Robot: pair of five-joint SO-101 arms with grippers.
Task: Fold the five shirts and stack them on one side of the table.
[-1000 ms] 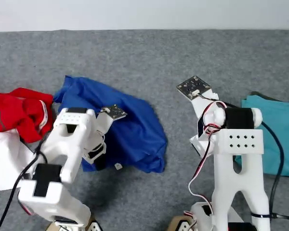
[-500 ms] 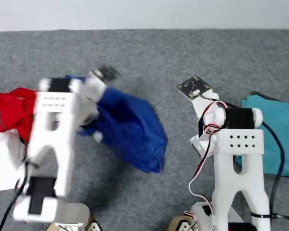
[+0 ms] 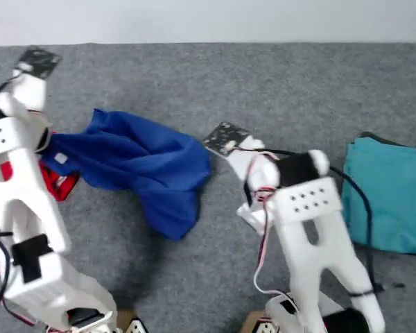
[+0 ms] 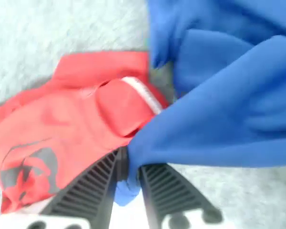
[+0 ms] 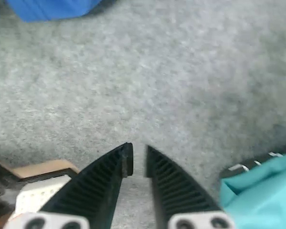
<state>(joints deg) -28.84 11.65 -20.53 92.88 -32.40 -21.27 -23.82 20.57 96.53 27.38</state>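
Left gripper (image 4: pixel 128 160): clamped tight on a bunched edge of the blue shirt (image 3: pixel 142 163), cloth squeezed between the ribbed fingers (image 4: pixel 93 183). Pinched end at the left edge of the grey table (image 3: pixel 298 90), over the red shirt (image 4: pixel 81 119). Long axis roughly left-right across the table, free end pointing toward table centre, one lobe sagging toward the near edge. Right gripper (image 5: pixel 136 160): nearly closed, thin gap only, gripping nothing, hanging over the mat. Teal shirt (image 3: pixel 388 194): lying flat at the right edge, well apart from the blue one.
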